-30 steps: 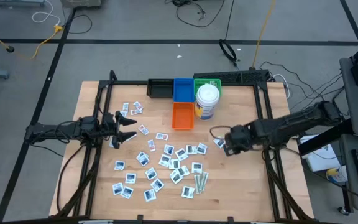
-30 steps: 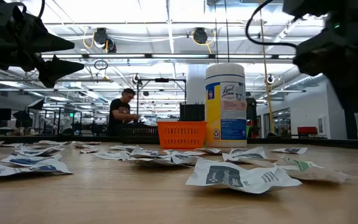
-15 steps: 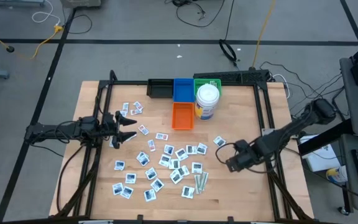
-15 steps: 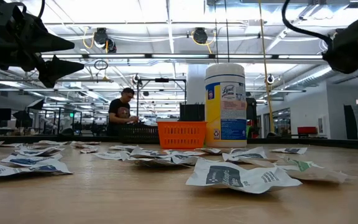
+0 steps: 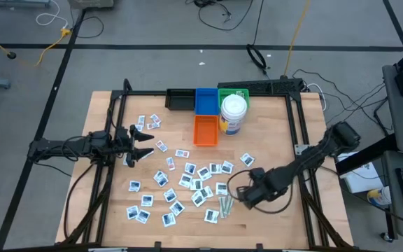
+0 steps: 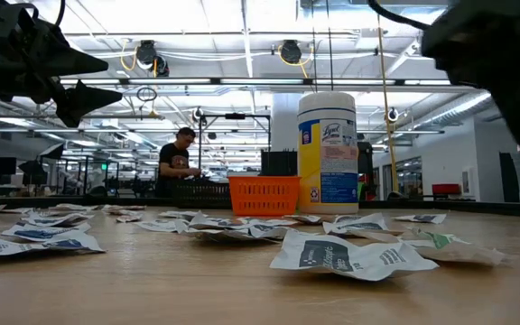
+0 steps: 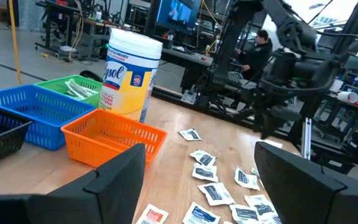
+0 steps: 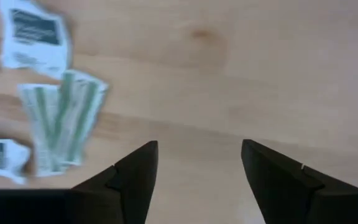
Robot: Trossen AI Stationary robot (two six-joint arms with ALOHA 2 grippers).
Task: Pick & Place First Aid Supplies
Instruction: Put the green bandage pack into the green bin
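Right pincer (image 5: 241,197) hangs low over the table (image 5: 271,126), jaws spread, nothing between them. Just beside it lie the pale grey-green strips (image 8: 61,118), bunched flat on the wood; white square packets (image 5: 194,178) lie scattered from there toward the left pincer (image 5: 147,143), which waits open and empty at the far side. Judged light, thin, limp and slick in their wrappers, these supplies will likely slide or buckle. Best hold: pinch across a strip's narrow width, near a raised edge.
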